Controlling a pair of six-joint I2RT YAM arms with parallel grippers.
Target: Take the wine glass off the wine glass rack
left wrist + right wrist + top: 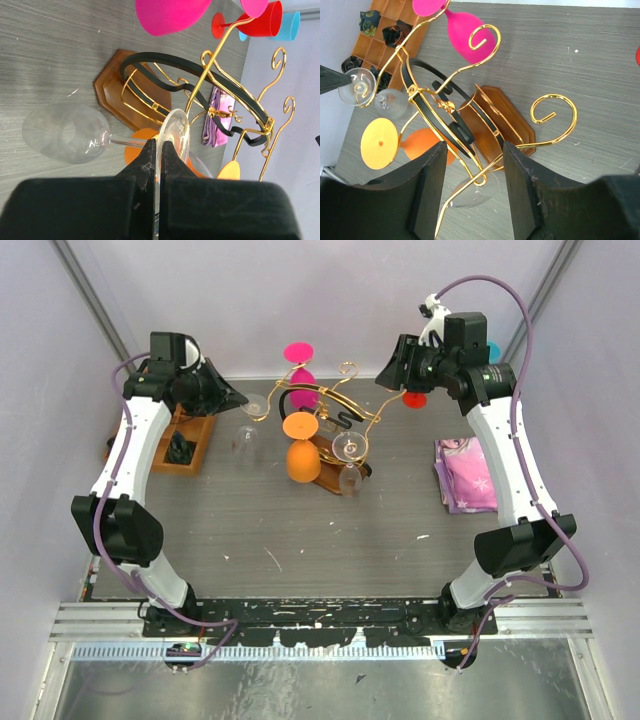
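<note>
Top view: the left gripper (238, 400) meets a clear glass (248, 425) hanging bowl-down at the left end of the gold rack (335, 420), mid-table. The right gripper (388, 368) hovers at the rack's far right side.

Left wrist view: both fingers (142, 167) are pinched together on the edge of the glass's round foot, with the stem level and the bowl to the left.

Right wrist view: the fingers (432, 185) stand apart, holding nothing, above the rack. The glass's foot sits by an outer hook at the far left.
</note>
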